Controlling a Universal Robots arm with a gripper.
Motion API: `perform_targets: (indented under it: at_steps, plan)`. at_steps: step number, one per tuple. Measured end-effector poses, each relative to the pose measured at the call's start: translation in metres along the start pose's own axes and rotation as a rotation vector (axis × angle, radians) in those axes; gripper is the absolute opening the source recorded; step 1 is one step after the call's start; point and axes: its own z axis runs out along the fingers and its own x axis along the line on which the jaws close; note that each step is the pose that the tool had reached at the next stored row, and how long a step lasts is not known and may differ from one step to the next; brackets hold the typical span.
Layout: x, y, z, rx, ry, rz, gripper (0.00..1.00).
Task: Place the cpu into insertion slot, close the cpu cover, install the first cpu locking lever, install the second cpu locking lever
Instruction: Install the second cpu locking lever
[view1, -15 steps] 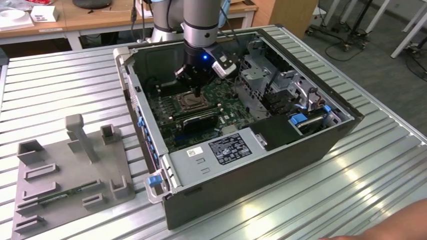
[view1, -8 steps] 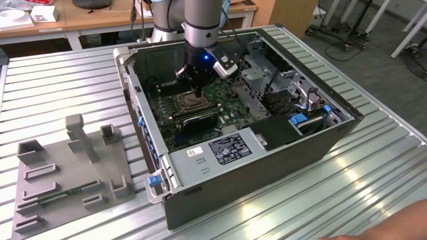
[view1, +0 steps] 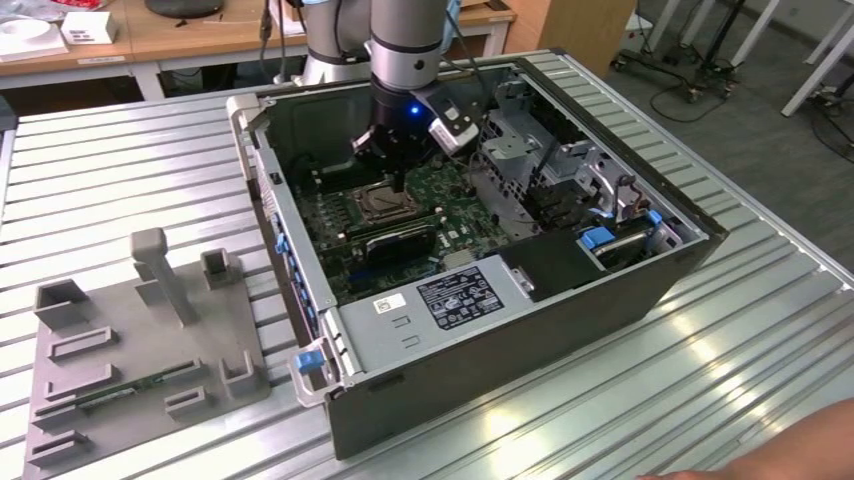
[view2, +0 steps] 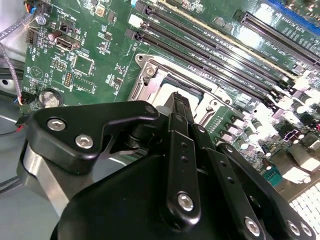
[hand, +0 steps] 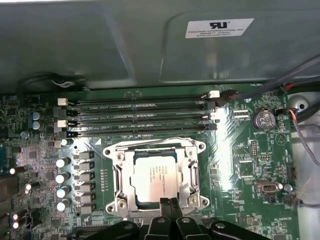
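Pressing down crooked is the biggest worry here, it is judged. The gripper (hand: 169, 207) is seen in the first wrist view right at the edge of the slot (hand: 155, 175), with its two black fingers (hand: 164, 212) pressed close together and nothing held between them. If the tip were pushed onto the wrong spot, the thin silver cover (hand: 192, 172) could be bent, or the chip (hand: 154, 176) could be scratched. A slip sideways could also knock the small round parts (hand: 62, 177) on the green board (hand: 240, 160), which stand just beside the slot.

The chip is seen lying flat inside the slot, in the middle of the square hole of the cover. Its top is dull silver-grey with small dark print on it. The cover looks closed down over the edges of the chip, with shiny metal bars along its sides. Whether those bars are locked cannot be told.

In the exterior view, the gripper (view1: 391, 172) is reaching down into the open computer case (view1: 534, 330), just above the slot (view1: 380, 205). Long black memory slots (hand: 142, 114) run near the far side of the slot.
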Motion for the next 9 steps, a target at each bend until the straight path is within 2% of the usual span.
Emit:
perform_targets:
  at_steps: [4, 9]
  plan:
    - [-0.0002, -0.0012, -0.0021, -0.0015, 0.0001, 0.0, 0.11]
    - [-0.0006, -0.0075, -0.003, -0.0055, 0.0003, 0.0, 0.11]
